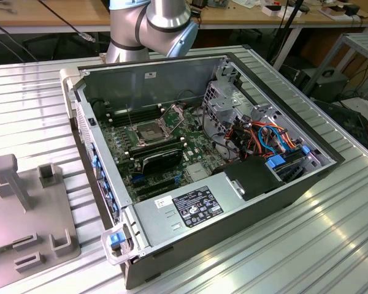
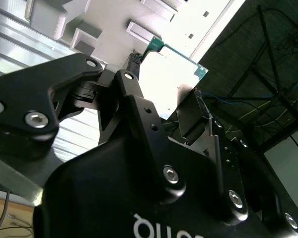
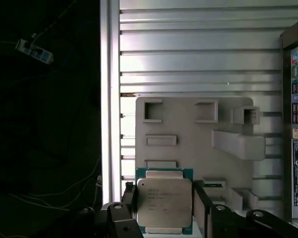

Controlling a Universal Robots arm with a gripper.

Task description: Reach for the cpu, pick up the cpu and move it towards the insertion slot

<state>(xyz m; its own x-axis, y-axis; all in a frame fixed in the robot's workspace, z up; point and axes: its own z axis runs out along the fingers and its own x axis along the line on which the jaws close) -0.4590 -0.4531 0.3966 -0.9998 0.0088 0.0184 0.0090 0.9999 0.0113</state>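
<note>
A: The exterior view looks down obliquely at the open grey computer case (image 1: 233, 153) on the ribbed metal bench (image 1: 331, 245).
B: Both wrist views sit close above the pale grey slotted holder tray (image 3: 188, 129), sharing it.

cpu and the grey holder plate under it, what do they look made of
The cpu: seemingly a brushed silvery metal lid on a green circuit-board base, going by its dull sheen and green edges. The grey holder plate: probably matte plastic, perhaps printed; flat grey with moulded blocks and pockets, no shine. Metal cannot be excluded.
</note>
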